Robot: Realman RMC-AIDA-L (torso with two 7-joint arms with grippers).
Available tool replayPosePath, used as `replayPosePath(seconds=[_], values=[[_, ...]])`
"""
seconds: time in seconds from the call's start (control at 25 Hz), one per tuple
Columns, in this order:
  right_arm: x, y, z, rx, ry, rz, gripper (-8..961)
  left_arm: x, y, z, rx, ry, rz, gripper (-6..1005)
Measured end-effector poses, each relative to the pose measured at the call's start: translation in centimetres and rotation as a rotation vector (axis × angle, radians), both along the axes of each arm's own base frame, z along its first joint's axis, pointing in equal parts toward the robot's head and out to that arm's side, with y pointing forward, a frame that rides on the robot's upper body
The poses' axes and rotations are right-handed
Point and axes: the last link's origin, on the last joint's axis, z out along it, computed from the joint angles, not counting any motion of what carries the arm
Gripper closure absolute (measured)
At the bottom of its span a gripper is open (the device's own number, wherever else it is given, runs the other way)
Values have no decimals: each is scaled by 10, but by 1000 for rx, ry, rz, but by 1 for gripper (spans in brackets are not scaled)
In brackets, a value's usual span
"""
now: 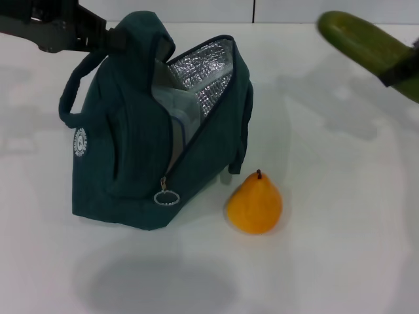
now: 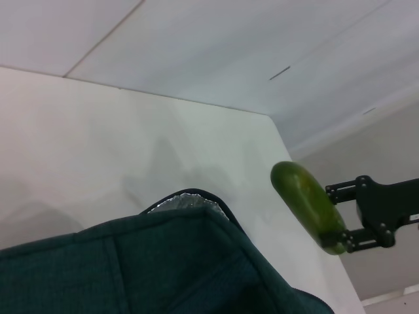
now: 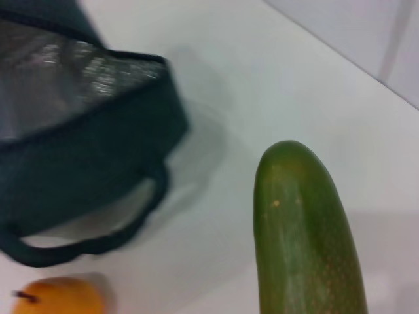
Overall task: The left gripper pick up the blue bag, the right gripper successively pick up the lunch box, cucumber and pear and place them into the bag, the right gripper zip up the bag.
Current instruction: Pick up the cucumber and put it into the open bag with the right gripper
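Observation:
The blue bag (image 1: 137,144) stands on the white table, its top pulled up by my left gripper (image 1: 112,39), which is shut on the fabric at the top. The zipper is open, showing the silver lining (image 1: 203,69) and the pale lunch box (image 1: 171,108) inside. My right gripper (image 2: 345,222) is shut on one end of the cucumber (image 1: 366,44) and holds it in the air to the right of the bag, above the table. The cucumber (image 3: 304,235) is in the lower right of the right wrist view, with the bag (image 3: 85,150) to its left. The pear (image 1: 255,203) stands upright just right of the bag's front corner.
The zipper's ring pull (image 1: 167,197) hangs at the bag's front lower edge. One loop handle (image 1: 71,98) droops on the bag's left side, another (image 3: 85,245) lies on the table near the pear (image 3: 62,297). A wall rises behind the table (image 1: 340,196).

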Motion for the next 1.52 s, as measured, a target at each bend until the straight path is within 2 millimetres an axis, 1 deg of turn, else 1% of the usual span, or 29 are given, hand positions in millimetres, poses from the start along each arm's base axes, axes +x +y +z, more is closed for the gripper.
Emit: replayPosePath(seconds=[0.28, 0.32, 0.36, 0.4, 0.52, 0.64, 0.88, 1.16, 1.36, 1.52], values=[[-58, -8, -19, -90, -15, 186, 351, 2, 1, -1, 1, -3, -6, 954], [-58, -8, -19, -90, -15, 186, 351, 2, 1, -1, 2, -3, -8, 955], [-65, -9, -21, -102, -18, 208, 351, 3, 1, -1, 2, -3, -10, 955], [-78, -14, -31, -149, -32, 255, 351, 3, 2, -1, 3, -3, -13, 955], [-88, -20, -41, -200, -48, 303, 351, 4, 2, 0, 4, -4, -18, 955], [-96, -26, -50, -248, -65, 347, 351, 5, 2, 0, 8, -4, -20, 955], [-99, -26, -55, -265, -70, 398, 352, 6, 3, 1, 19, -10, -39, 955], [-116, -27, -63, -290, -67, 472, 352, 6, 6, 1, 36, -8, -44, 955], [-118, -29, -71, -317, -62, 490, 352, 6, 7, 0, 41, -11, -43, 955], [-119, -28, -76, -305, -53, 511, 352, 7, 6, -3, 35, -14, -44, 955]])
